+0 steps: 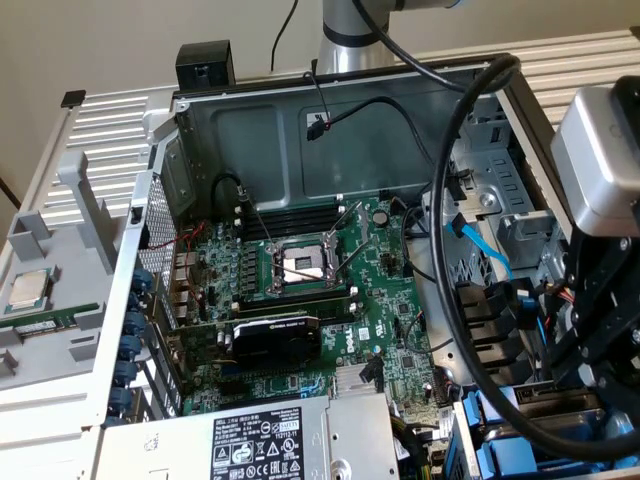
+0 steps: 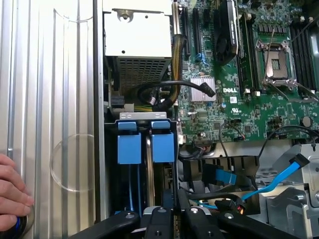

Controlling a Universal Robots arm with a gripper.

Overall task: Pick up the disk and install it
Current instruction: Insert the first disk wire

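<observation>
The disk stands edge-on in the drive bay of the open computer case, showing the blue plastic end of its carrier and a thin metal edge running toward me. My gripper sits right over that near edge, its black fingers close together and clear of the disk. In the exterior view my gripper hangs low at the exterior view's right, over the blue carriers in the bay.
A second blue carrier sits beside the disk. The power supply, the motherboard, black cables and a blue cable crowd the case. A person's hand rests on the ribbed table. A processor chip lies outside.
</observation>
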